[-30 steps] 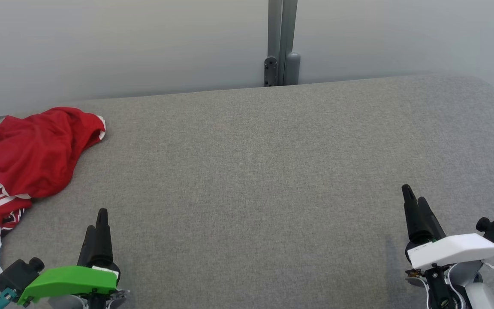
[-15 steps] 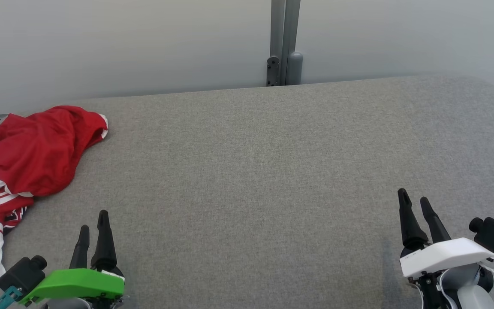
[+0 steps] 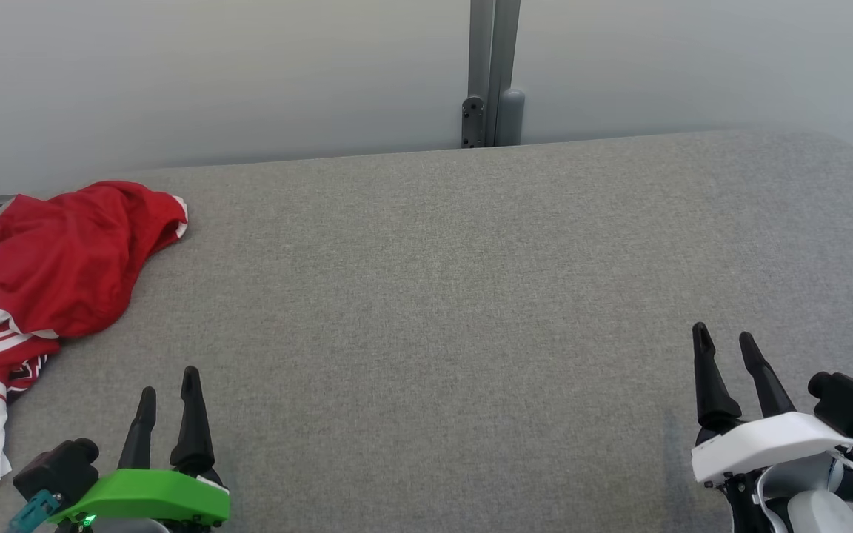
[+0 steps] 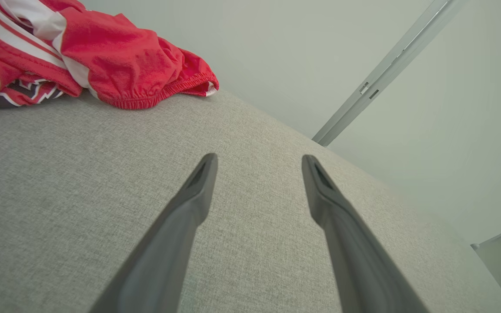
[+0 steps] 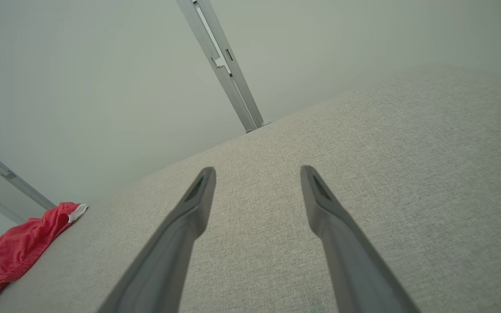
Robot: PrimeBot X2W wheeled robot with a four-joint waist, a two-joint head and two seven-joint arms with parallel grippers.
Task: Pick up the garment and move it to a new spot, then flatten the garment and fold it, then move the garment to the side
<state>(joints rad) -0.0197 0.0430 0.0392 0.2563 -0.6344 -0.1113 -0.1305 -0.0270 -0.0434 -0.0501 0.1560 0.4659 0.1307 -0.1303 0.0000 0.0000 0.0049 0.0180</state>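
A crumpled red garment [image 3: 49, 266] with white stripes and white lettering lies at the far left of the grey padded table [image 3: 471, 281], partly cut off by the frame's edge. The left wrist view has the same garment [image 4: 102, 56] at its upper left, and the right wrist view catches it [image 5: 20, 248] at the lower left. My left gripper [image 3: 169, 382] stands open near the front edge, to the right of the garment and apart from it. At the front right my right gripper [image 3: 723, 339] is open too, with nothing between its fingers.
A pale wall runs behind the table, with a grey metal post [image 3: 492, 74] at its middle. The table's far right corner is rounded [image 3: 841, 148]. Bare grey fabric stretches between the two grippers.
Both grippers have stayed open. The left one has shifted a little to the right. The picture has shifted slightly as the camera moved.
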